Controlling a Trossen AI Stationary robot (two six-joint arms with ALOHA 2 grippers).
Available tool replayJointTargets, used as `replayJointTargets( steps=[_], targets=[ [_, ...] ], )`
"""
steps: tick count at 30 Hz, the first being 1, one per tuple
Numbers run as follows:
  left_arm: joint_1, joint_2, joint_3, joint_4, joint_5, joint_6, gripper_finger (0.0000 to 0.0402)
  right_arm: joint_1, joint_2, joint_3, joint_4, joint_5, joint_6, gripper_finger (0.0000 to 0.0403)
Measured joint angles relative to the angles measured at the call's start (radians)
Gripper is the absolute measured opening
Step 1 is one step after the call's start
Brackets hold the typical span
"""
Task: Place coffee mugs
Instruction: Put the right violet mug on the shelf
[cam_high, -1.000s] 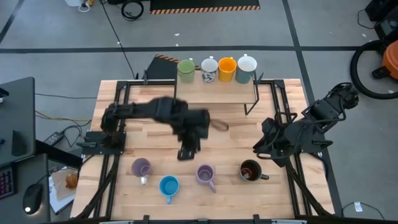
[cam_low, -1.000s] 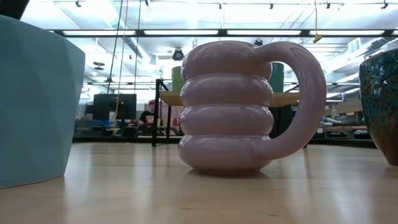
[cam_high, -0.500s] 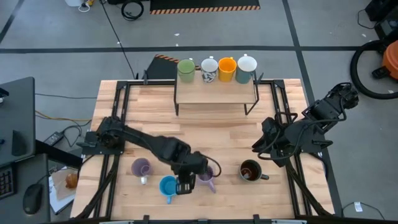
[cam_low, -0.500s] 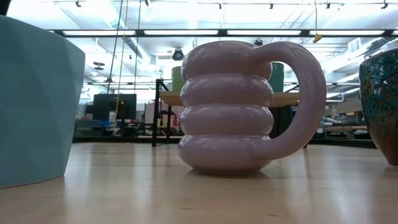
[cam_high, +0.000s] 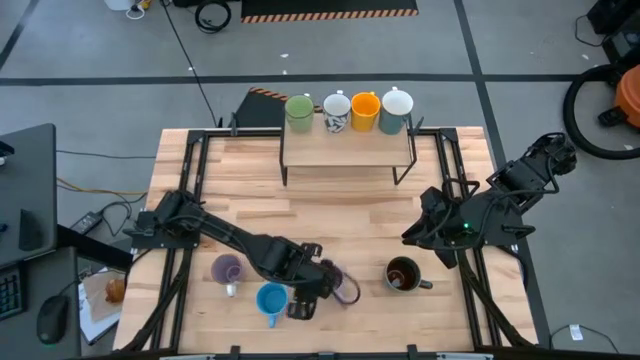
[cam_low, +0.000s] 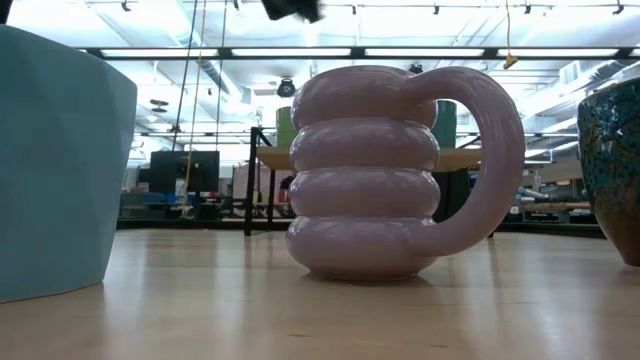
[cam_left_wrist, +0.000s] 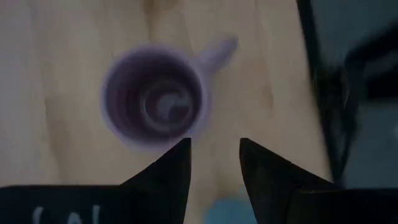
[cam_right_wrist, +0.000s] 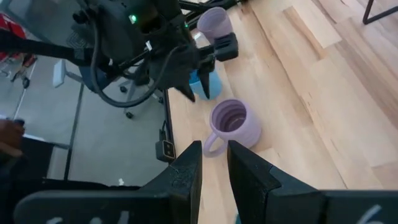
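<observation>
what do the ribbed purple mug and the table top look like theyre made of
The purple mug looks like glazed ceramic: smooth stacked rings with a soft sheen and thick rounded handle, though a matte plastic can't be ruled out. The table top looks like wood, likely butcher block: pale planks with visible seams and grain, lightly finished.

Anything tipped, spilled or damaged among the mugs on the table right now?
Nothing stands out. The ribbed light purple mug stands upright under the left gripper, as do the blue mug, the second light purple mug and the dark brown mug. Four more stand on the wooden shelf.
</observation>
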Motion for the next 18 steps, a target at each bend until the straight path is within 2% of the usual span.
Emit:
replayJointTargets(
  steps=[3, 8, 15, 18],
  targets=[
    [0.020, 0.000, 0.000, 0.104, 0.037, -0.185, 0.0141, 0.000, 0.000, 0.000, 0.007, 0.004, 0.004, 0.0082],
    [0.022, 0.006, 0.002, 0.276, 0.069, -0.366, 0.0141, 0.000, 0.000, 0.000, 0.017, 0.007, -0.009, 0.0082],
    [0.009, 0.021, 0.002, 0.278, 0.053, -0.438, 0.0141, 0.000, 0.000, 0.000, 0.039, 0.010, -0.042, 0.0082],
    [0.012, 0.031, 0.002, 0.274, 0.018, -0.522, 0.0141, 0.000, 0.000, 0.000, 0.048, 0.010, -0.049, 0.0082]
  ],
)
